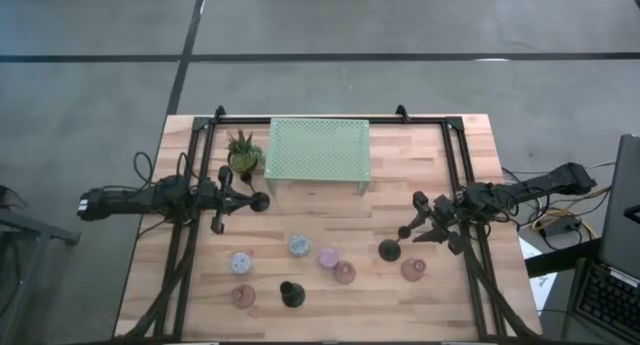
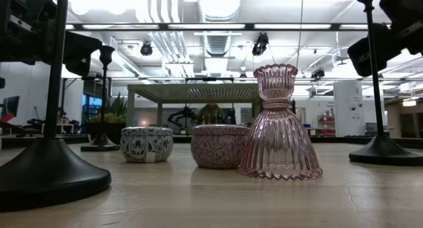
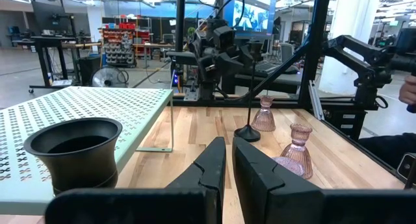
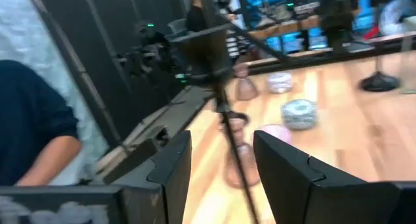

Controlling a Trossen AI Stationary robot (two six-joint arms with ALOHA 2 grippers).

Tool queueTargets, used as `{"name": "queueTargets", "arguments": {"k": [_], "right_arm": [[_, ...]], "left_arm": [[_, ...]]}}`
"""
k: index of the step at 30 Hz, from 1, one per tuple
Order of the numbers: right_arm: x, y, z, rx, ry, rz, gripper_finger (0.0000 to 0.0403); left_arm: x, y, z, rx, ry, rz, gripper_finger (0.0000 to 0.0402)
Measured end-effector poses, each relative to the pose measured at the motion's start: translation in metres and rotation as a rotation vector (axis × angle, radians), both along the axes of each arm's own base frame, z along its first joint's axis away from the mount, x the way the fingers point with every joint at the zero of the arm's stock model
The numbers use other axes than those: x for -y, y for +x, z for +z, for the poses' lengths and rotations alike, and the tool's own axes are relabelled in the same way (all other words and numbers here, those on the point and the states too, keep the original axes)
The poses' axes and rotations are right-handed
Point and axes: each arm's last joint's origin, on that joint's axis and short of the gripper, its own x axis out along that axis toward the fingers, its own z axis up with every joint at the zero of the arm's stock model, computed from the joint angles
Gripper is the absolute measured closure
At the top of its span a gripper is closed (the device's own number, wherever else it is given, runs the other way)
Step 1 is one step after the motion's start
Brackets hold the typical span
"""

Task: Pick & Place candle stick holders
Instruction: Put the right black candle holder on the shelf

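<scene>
While your right gripper [image 4: 221, 160] stands open around the stem of the black candlestick [image 1: 390, 249] at the table's right, back off level so the fingers don't tip it.

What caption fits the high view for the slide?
Right end effector open beside a standing black candlestick; left end effector waits shut near the potted plant.

The wooden worktop [image 1: 420, 175] carries a mint-green perforated shelf [image 1: 318, 150], a potted plant [image 1: 243, 153], three black candlesticks [image 1: 390, 250], and six short holders [image 1: 299, 246] spread near its front.
</scene>
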Motion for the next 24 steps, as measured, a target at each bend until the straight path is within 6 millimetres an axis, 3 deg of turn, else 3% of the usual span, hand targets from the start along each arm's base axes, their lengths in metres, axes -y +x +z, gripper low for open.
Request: {"name": "queueTargets", "arguments": {"k": [16, 24], "right_arm": [[-0.001, 0.007, -0.002, 0.005, -0.055, -0.058, 0.0234], [-0.011, 0.014, 0.0, 0.011, -0.077, 0.001, 0.0234]], "left_arm": [[0.0, 0.0, 0.0, 0.0, 0.0, 0.0, 0.0367], [0.0, 0.0, 0.0, 0.0, 0.0, 0.0, 0.0367]]}}
